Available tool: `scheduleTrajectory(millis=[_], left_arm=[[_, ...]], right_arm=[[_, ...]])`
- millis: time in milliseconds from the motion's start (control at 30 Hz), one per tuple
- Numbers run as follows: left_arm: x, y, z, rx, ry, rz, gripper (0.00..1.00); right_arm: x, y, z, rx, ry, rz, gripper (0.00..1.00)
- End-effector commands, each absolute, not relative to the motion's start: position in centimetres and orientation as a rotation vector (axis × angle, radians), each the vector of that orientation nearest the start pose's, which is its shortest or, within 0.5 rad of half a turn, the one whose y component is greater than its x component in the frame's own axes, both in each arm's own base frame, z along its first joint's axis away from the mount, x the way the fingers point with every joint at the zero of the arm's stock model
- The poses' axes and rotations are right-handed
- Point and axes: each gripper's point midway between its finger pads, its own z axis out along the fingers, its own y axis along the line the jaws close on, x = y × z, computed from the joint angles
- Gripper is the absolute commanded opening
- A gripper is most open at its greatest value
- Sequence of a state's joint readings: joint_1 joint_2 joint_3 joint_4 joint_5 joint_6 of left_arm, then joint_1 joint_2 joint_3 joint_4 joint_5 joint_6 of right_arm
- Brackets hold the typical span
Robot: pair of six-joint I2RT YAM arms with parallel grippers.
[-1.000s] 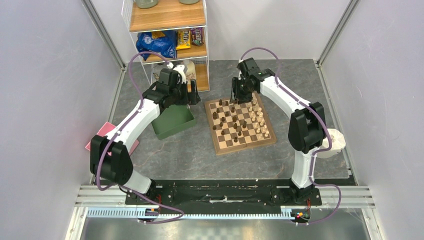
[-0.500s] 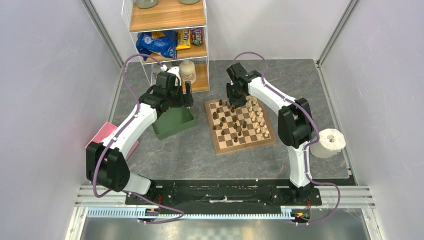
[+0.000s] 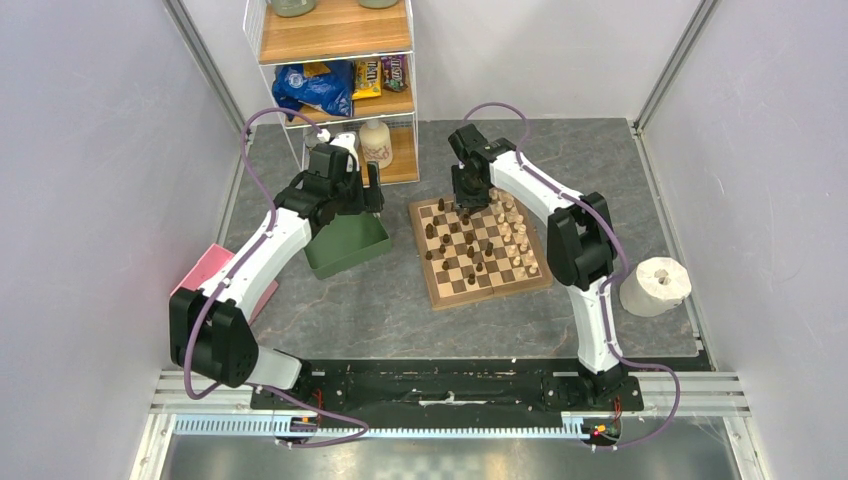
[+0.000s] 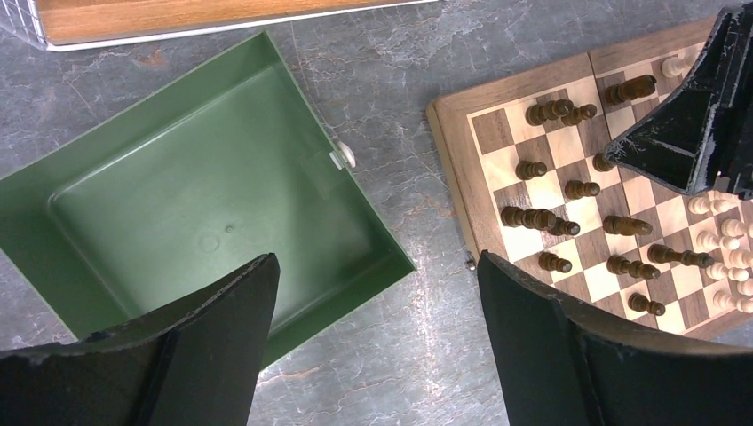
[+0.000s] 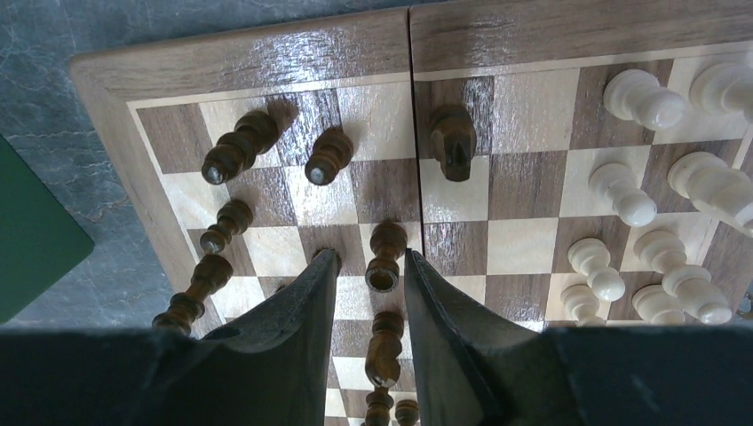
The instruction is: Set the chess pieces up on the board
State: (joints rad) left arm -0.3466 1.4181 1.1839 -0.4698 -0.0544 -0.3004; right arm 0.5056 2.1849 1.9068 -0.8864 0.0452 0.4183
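The board (image 3: pixel 441 296) lies mid-table, dark chess pieces (image 3: pixel 450 240) scattered over its left half and cream ones (image 3: pixel 515 235) along its right side. My right gripper (image 3: pixel 470 200) hangs over the board's far left part. In the right wrist view its jaws (image 5: pixel 368 266) stand narrowly open around an upright dark piece (image 5: pixel 384 257); a gap shows on the piece's left side. A dark knight (image 5: pixel 453 142) and cream pieces (image 5: pixel 622 195) stand beyond. My left gripper (image 4: pixel 375 262) is wide open and empty over bare table, between the green tray (image 4: pixel 204 204) and the board's edge (image 4: pixel 453 169).
The green tray (image 3: pixel 345 245) sits left of the board. A wire shelf (image 3: pixel 335 60) with snack bags and a bottle (image 3: pixel 377 140) stands at the back. A pink item (image 3: pixel 215 265) lies far left, a paper roll (image 3: pixel 655 285) to the right.
My right gripper lowered over the board and its jaws narrowed around a dark piece. The left arm drew slightly left.
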Motion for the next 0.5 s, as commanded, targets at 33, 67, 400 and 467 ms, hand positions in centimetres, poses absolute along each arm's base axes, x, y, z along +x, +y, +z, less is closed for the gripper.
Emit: scheduleTrajectory(millis=[33, 67, 400, 467], left_arm=[[37.49, -13.24, 19.91, -0.012, 2.234, -0.277, 0.89], [37.48, -13.26, 19.88, -0.011, 2.235, -0.278, 0.89], [37.47, -13.42, 19.75, -0.016, 2.241, -0.29, 0.89], [37.48, -13.47, 19.72, -0.015, 2.242, -0.293, 0.89]], right_arm=[[43.16, 24.31, 8.09, -0.109, 2.731, 0.167, 0.41], [43.12, 24.23, 8.01, -0.111, 2.735, 0.163, 0.41], [42.91, 23.97, 7.52, -0.12, 2.747, 0.141, 0.36], [42.98, 23.93, 7.46, -0.123, 2.748, 0.142, 0.35]])
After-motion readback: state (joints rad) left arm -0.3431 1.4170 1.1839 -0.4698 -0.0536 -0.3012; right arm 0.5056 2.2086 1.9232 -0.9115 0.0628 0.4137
